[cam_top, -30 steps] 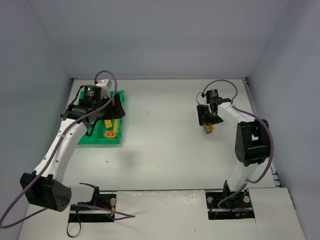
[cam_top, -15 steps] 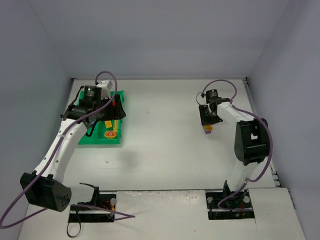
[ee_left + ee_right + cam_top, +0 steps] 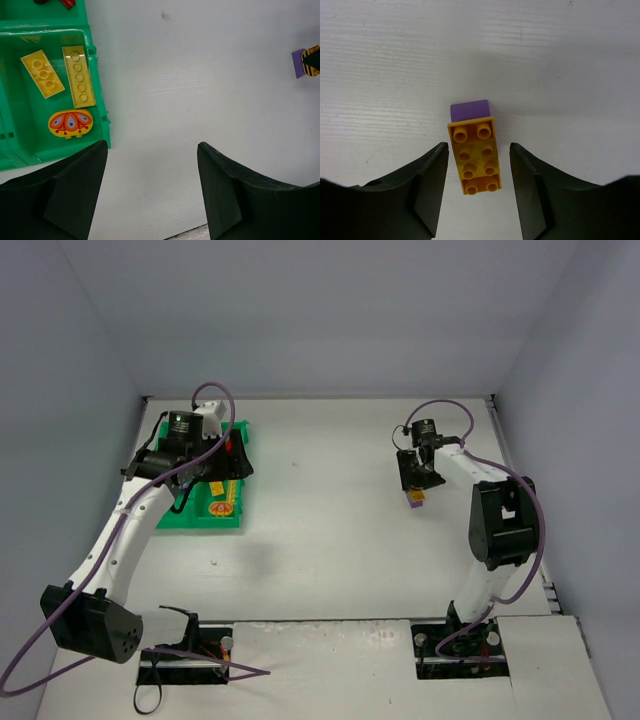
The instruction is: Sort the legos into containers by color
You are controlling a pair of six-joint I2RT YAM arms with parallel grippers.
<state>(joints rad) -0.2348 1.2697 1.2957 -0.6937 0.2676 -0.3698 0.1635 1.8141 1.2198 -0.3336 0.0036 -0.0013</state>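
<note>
**A:** Top external view first: how do the arms stand?

**B:** The left arm (image 3: 125, 530) stretches forward from its base, with its wrist over the green tray (image 3: 195, 518). The right arm (image 3: 497, 525) is folded at the elbow and reaches inward, with its wrist pointing down at the table (image 3: 320, 500).

**A:** And the left gripper (image 3: 152, 146)?

**B:** Its jaws are wide apart with only bare table between them. The tray's corner is just ahead of the left jaw. In that compartment lie two yellow bricks (image 3: 42, 74) side by side, and the oval patterned piece (image 3: 70, 123) is nearest the jaw.

**A:** The right gripper (image 3: 477, 145)?

**B:** Its jaws are parted and straddle an orange brick (image 3: 474, 157), which sits stacked on a purple brick (image 3: 469, 110). The purple one pokes out just beyond the fingertips. The left jaw is just beside the brick, and a strip of table shows between the brick and the right jaw, so this is not a clamp.

**A:** What differs from a second ago?

**B:** Little. The left arm is where it was. The right gripper looks narrower from above, with its jaws drawn in closer around the stack. The stack is on the same patch of table, well apart from the tray.
</note>
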